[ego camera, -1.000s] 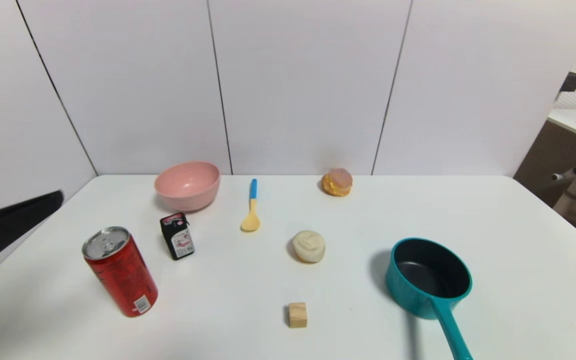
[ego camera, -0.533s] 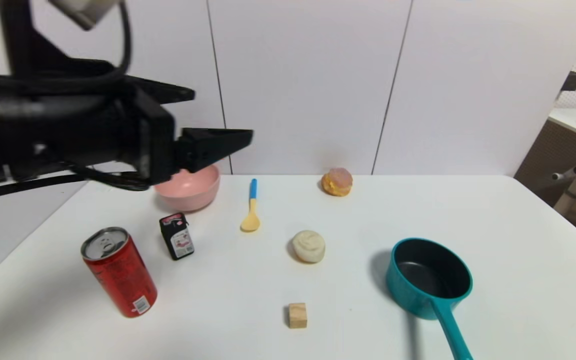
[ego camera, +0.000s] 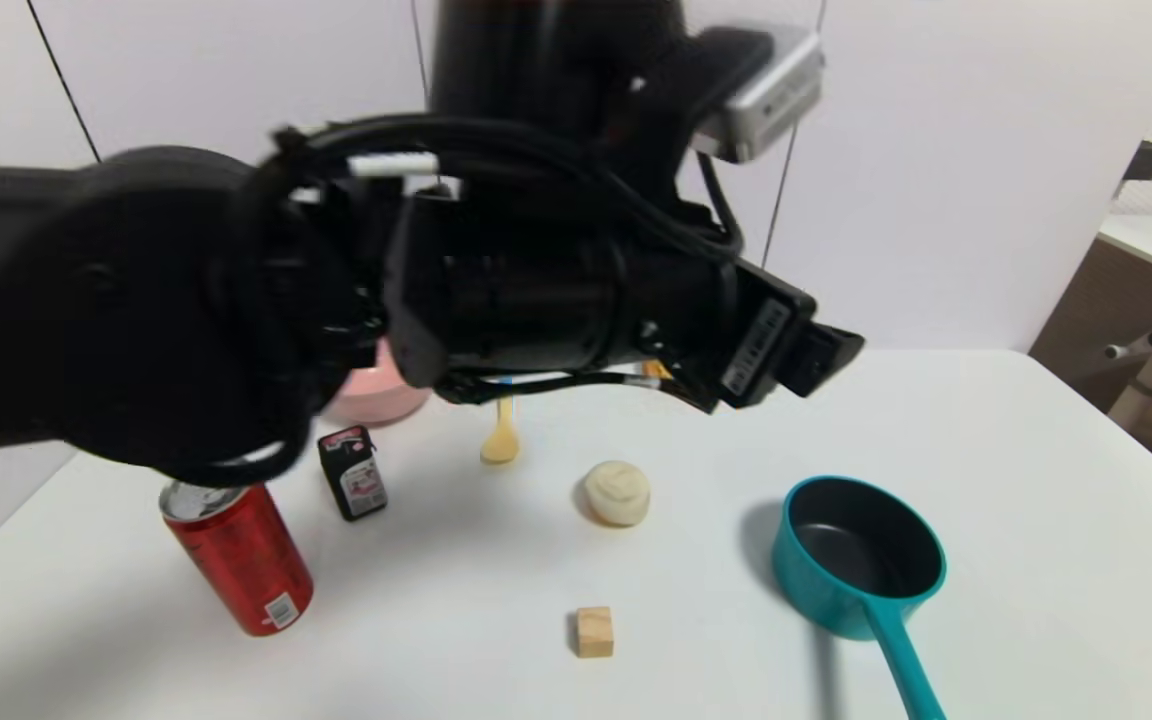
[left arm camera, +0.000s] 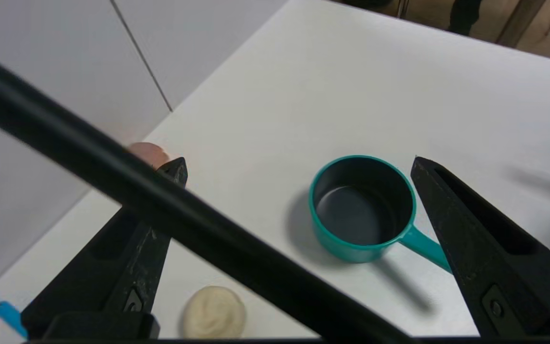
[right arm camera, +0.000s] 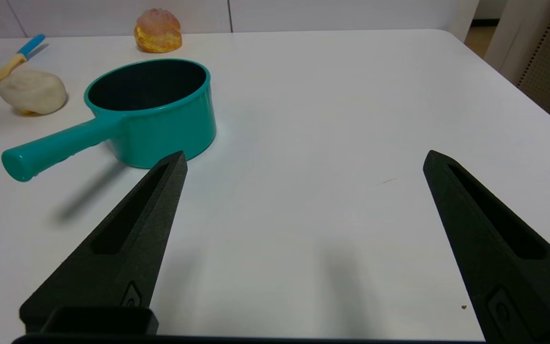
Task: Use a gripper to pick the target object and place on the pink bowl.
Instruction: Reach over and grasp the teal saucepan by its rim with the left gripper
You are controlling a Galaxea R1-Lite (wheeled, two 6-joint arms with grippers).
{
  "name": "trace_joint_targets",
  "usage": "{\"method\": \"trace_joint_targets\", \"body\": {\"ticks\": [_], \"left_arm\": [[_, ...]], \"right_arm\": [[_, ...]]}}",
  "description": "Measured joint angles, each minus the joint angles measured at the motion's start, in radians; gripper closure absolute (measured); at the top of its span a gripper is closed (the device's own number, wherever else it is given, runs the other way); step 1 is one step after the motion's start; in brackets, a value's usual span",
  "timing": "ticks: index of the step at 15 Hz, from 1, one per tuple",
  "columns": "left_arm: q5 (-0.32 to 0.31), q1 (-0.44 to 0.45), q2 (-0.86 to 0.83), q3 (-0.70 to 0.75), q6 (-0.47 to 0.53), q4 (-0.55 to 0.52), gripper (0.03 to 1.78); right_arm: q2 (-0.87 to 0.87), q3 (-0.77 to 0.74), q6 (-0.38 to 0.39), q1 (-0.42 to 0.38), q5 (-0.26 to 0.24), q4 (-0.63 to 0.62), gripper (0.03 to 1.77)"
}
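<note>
The teal saucepan (ego camera: 861, 555) stands upright on the white table at the front right, its long handle (ego camera: 904, 672) pointing toward the front edge. My left gripper (ego camera: 821, 358) hangs high over the middle of the table, up and to the left of the pan. In its wrist view the left gripper (left arm camera: 298, 161) is open and empty, with the saucepan (left arm camera: 363, 210) below between the fingers. Only a sliver of the pink bowl (ego camera: 376, 400) shows behind my left arm at the back left. My right gripper (right arm camera: 304, 155) stands open and empty, low over bare table beside the saucepan (right arm camera: 160, 114).
A red can (ego camera: 236, 565) and a small black box (ego camera: 353, 472) stand at the left. A yellow spoon (ego camera: 501, 440), a pale bun (ego camera: 617, 492) and a wooden cube (ego camera: 595, 631) lie mid-table. A pastry (right arm camera: 158, 31) sits near the back wall. A side table (ego camera: 1151, 245) stands far right.
My left arm has swung in from the far left and across to the right, high over the table. It now covers most of the pink bowl. Nothing on the table has moved.
</note>
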Motion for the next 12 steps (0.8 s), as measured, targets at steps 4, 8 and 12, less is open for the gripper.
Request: {"method": "trace_joint_targets", "body": {"ticks": [4, 8, 12], "left_arm": [[0.175, -0.067, 0.121, -0.1, -0.07, 0.16, 0.12], [0.34, -0.118, 0.217, -0.211, -0.233, 0.249, 0.12], [0.411, -0.135, 0.297, -0.307, -0.263, 0.334, 0.12]], "right_arm": [[0.0, 0.0, 0.0, 0.0, 0.0, 0.0, 0.09], [0.0, 0.0, 0.0, 0.0, 0.0, 0.0, 0.09], [0.0, 0.0, 0.0, 0.0, -0.001, 0.0, 0.09]]}}
